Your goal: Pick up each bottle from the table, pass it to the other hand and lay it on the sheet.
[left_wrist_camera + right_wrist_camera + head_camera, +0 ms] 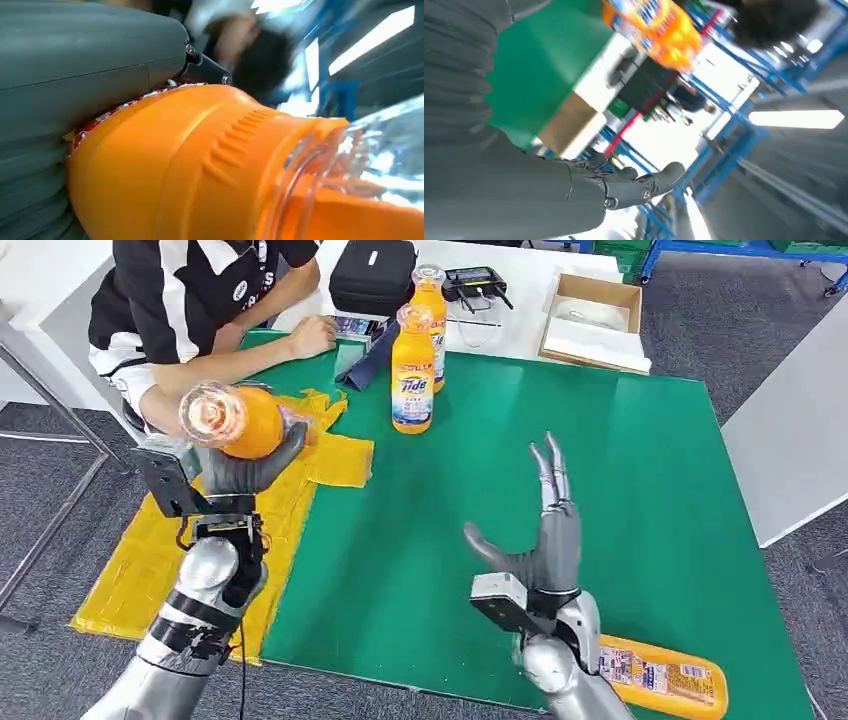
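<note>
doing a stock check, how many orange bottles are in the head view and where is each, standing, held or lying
Standing on the green table: 2, front Tide bottle and back bottle
Held in the left hand: 1, orange bottle, over the yellow sheet
Lying at the near table edge: 1, flat bottle
Total: 4
The right hand holds nothing.

Camera positions, relative to the green table [620, 490]

Head view is looking down from above its near edge; left wrist view is sitting tight against the held orange bottle [200, 170]; right wrist view is facing across the table [539, 65], sharing the standing bottles [412, 370] with the head view.
</note>
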Motion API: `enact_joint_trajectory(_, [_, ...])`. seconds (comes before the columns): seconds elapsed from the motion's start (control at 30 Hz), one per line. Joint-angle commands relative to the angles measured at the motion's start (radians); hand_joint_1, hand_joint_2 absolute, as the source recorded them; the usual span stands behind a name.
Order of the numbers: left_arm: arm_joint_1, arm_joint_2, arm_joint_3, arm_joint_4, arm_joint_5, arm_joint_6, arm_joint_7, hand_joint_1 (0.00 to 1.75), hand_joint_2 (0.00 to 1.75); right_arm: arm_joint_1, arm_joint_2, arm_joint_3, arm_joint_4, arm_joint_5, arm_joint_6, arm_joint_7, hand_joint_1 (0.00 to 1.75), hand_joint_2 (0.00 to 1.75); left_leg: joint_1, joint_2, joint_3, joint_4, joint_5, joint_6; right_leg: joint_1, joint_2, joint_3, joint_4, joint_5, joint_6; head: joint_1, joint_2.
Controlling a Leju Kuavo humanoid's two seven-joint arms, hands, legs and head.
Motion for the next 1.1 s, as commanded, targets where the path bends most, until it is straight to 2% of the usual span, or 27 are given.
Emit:
enact_joint_trajectory(0.03, [-0.156,0.135,-0.093,0.284,-0.768,-0.045,0.287,1.75,1.75,0.076,-0.088,-0.096,-0.248,0.126,0.039,0.068,0.00,1.75,0.001,-0.003,0.008,0.000,-0.003,-0.003,0.001,0.001,0.010,0.000,-0.004,-0.003,0.000,0.000])
enact_joint_trajectory(0.1, [-0.222,0.150,-0.172,0.428,-1.007,-0.222,0.383,1.75,1.75,0.098,-0.152,-0.101,-0.318,0.182,0.268,0.187,0.00,1.75,0.001,-0.005,0.008,0.000,-0.002,-0.003,0.000,-0.002,0.010,0.000,-0.004,-0.003,0.001,0.000])
enact_joint_trajectory(0.17, [-0.284,0.131,-0.244,0.598,-1.141,-0.297,0.413,1.75,1.75,0.124,-0.151,-0.138,-0.351,0.229,0.319,0.205,0.00,1.75,0.001,-0.007,0.008,0.000,-0.002,-0.003,0.000,-0.004,0.010,0.000,-0.004,-0.003,0.000,0.000])
enact_joint_trajectory(0.23, [-0.297,0.109,-0.244,0.661,-1.151,-0.256,0.403,1.75,1.75,0.130,-0.146,-0.146,-0.356,0.233,0.326,0.203,0.00,1.75,0.000,-0.008,0.006,-0.001,0.001,-0.001,-0.001,-0.005,0.007,-0.001,-0.002,-0.002,0.000,0.000])
enact_joint_trajectory(0.27, [-0.297,0.109,-0.244,0.661,-1.151,-0.256,0.403,1.75,1.75,0.130,-0.146,-0.146,-0.356,0.233,0.326,0.203,0.00,1.75,0.000,-0.004,0.005,-0.001,0.000,-0.001,0.000,-0.002,0.005,-0.001,-0.001,-0.001,0.000,0.000])
enact_joint_trajectory(0.3, [-0.319,0.092,-0.270,0.737,-1.177,-0.334,0.414,1.75,1.75,0.136,-0.142,-0.150,-0.362,0.230,0.362,0.210,0.00,1.75,0.001,-0.004,0.008,0.000,-0.002,-0.002,0.000,0.000,0.009,-0.001,-0.003,-0.003,0.001,0.000])
enact_joint_trajectory(0.37, [-0.333,0.053,-0.285,0.848,-1.202,-0.368,0.436,1.75,1.75,0.155,-0.145,-0.156,-0.380,0.229,0.384,0.217,0.00,1.75,0.000,-0.002,0.007,-0.001,-0.001,-0.001,0.000,0.000,0.007,-0.001,-0.001,-0.001,0.000,0.000])
enact_joint_trajectory(0.43, [-0.342,-0.003,-0.250,0.972,-1.165,-0.363,0.445,1.75,1.75,0.180,-0.152,-0.158,-0.394,0.251,0.395,0.234,0.00,1.75,-0.001,-0.003,0.010,-0.002,-0.001,-0.001,-0.001,-0.002,0.010,-0.002,-0.002,-0.001,0.000,0.000])
enact_joint_trajectory(0.53, [-0.353,-0.046,-0.181,1.077,-1.095,-0.355,0.463,1.75,1.75,0.208,-0.157,-0.161,-0.412,0.254,0.404,0.250,0.00,1.75,0.000,-0.002,0.010,-0.001,-0.002,-0.001,0.000,0.000,0.010,-0.002,-0.002,-0.001,0.000,0.000])
enact_joint_trajectory(0.57, [-0.355,-0.049,-0.162,1.098,-1.080,-0.346,0.473,1.75,1.75,0.212,-0.164,-0.153,-0.413,0.262,0.422,0.260,0.00,1.75,0.001,-0.002,0.013,0.000,-0.004,-0.002,0.000,0.001,0.014,-0.001,-0.004,-0.002,0.000,0.000])
enact_joint_trajectory(0.63, [-0.353,-0.047,-0.115,1.117,-1.042,-0.321,0.480,1.75,1.75,0.218,-0.190,-0.123,-0.403,0.286,0.480,0.287,0.00,1.75,0.000,0.001,0.007,0.000,-0.002,-0.001,0.000,0.002,0.008,-0.002,-0.001,-0.001,0.000,0.000])
enact_joint_trajectory(0.67, [-0.352,-0.043,-0.102,1.121,-1.030,-0.317,0.474,1.75,1.75,0.221,-0.192,-0.114,-0.396,0.288,0.487,0.290,0.00,1.75,0.001,0.001,0.011,0.001,-0.004,-0.002,0.000,0.003,0.012,-0.001,-0.003,-0.002,-0.001,0.000])
enact_joint_trajectory(0.73, [-0.352,-0.040,-0.101,1.122,-1.029,-0.317,0.470,1.75,1.75,0.222,-0.192,-0.111,-0.388,0.289,0.487,0.290,0.00,1.75,0.000,0.000,0.006,-0.001,-0.001,-0.001,0.000,0.003,0.007,-0.002,-0.001,-0.001,0.000,0.000])
enact_joint_trajectory(0.9, [-0.353,-0.043,-0.094,1.119,-1.024,-0.319,0.468,1.75,1.75,0.217,-0.194,-0.109,-0.389,0.288,0.487,0.290,0.00,1.75,0.000,-0.001,0.009,-0.001,-0.001,-0.002,0.000,0.003,0.010,-0.001,-0.001,-0.002,0.000,0.000])
enact_joint_trajectory(0.93, [-0.347,-0.046,-0.063,1.115,-0.990,-0.326,0.458,0.80,1.75,0.218,-0.207,-0.097,-0.387,0.276,0.525,0.300,0.00,1.75,0.000,-0.001,0.009,-0.001,-0.001,-0.001,0.000,0.002,0.010,-0.001,-0.001,-0.001,0.000,0.000])
enact_joint_trajectory(0.97, [-0.341,-0.044,-0.049,1.110,-0.972,-0.330,0.437,0.00,1.75,0.224,-0.219,-0.088,-0.386,0.261,0.552,0.305,0.00,1.75,0.001,0.000,0.013,0.000,-0.002,-0.002,0.001,0.005,0.013,-0.001,-0.001,-0.002,0.000,0.000])
enact_joint_trajectory(1.03, [-0.326,-0.042,0.004,1.100,-0.895,-0.379,0.365,0.00,1.75,0.239,-0.248,-0.075,-0.378,0.229,0.600,0.308,0.00,1.75,0.001,0.000,0.015,-0.001,-0.002,-0.002,0.001,0.005,0.016,-0.002,-0.001,-0.002,0.000,0.000])
enact_joint_trajectory(1.07, [-0.312,-0.036,0.012,1.075,-0.880,-0.350,0.329,0.00,0.00,0.250,-0.261,-0.073,-0.375,0.196,0.628,0.310,0.00,1.75,0.001,0.000,0.016,-0.001,-0.002,-0.002,0.001,0.004,0.016,-0.002,-0.001,-0.002,0.000,0.000])
enact_joint_trajectory(1.1, [-0.306,-0.038,0.033,1.063,-0.846,-0.356,0.303,0.00,0.00,0.257,-0.272,-0.073,-0.375,0.165,0.658,0.313,0.00,1.75,0.000,-0.001,0.016,-0.001,-0.001,-0.001,0.000,0.002,0.017,-0.002,-0.001,-0.001,0.000,0.000])
